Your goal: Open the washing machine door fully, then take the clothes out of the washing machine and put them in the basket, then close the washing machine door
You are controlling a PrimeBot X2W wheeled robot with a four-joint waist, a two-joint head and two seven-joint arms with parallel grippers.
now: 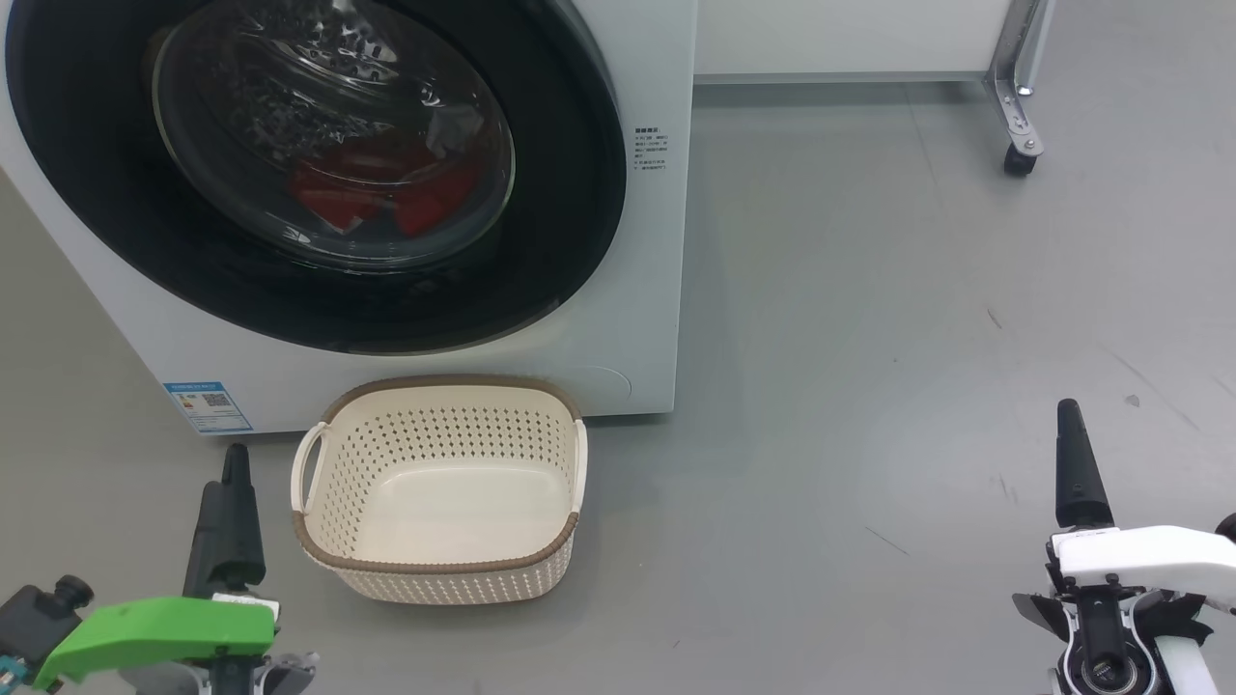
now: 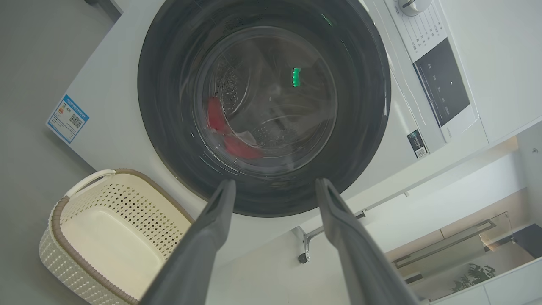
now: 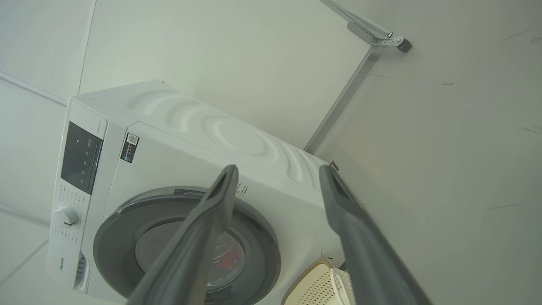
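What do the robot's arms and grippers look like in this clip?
The left gripper and right gripper each have two long, tapering dark grey fingers. A bright green cover sits at the left wrist; a white housing with black fittings at the right.

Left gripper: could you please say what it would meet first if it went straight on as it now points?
Probably the lower black rim of the round, glass-centred washing machine door, straight ahead of the left gripper; depth is unclear.
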